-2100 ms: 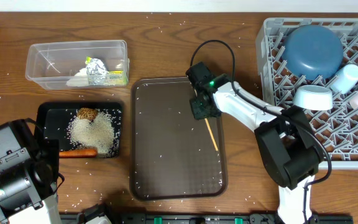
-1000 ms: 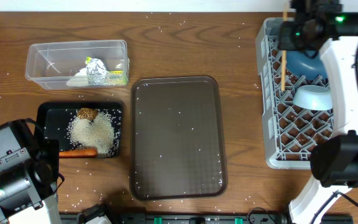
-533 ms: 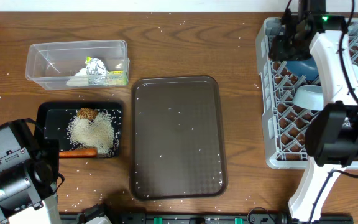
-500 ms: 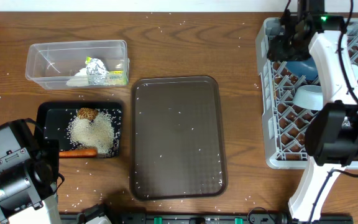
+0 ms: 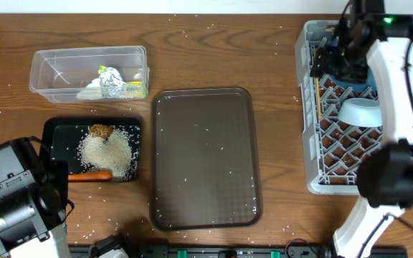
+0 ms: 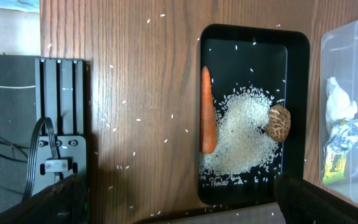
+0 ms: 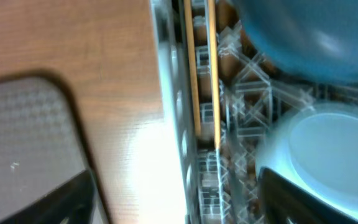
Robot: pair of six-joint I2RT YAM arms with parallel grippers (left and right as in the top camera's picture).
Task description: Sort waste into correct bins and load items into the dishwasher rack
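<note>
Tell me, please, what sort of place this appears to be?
Most likely a robotics test bench staged as a dish-clearing station: a grey dishwasher rack stands on a wooden table, rice and a carrot lie in a black tray, and a white robot arm reaches over the rack.

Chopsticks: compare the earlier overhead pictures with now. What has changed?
The right tool carried the chopsticks from the brown tray to the rack, then let go; they lie along its left edge. Clear tub and black tray stayed put.
</note>
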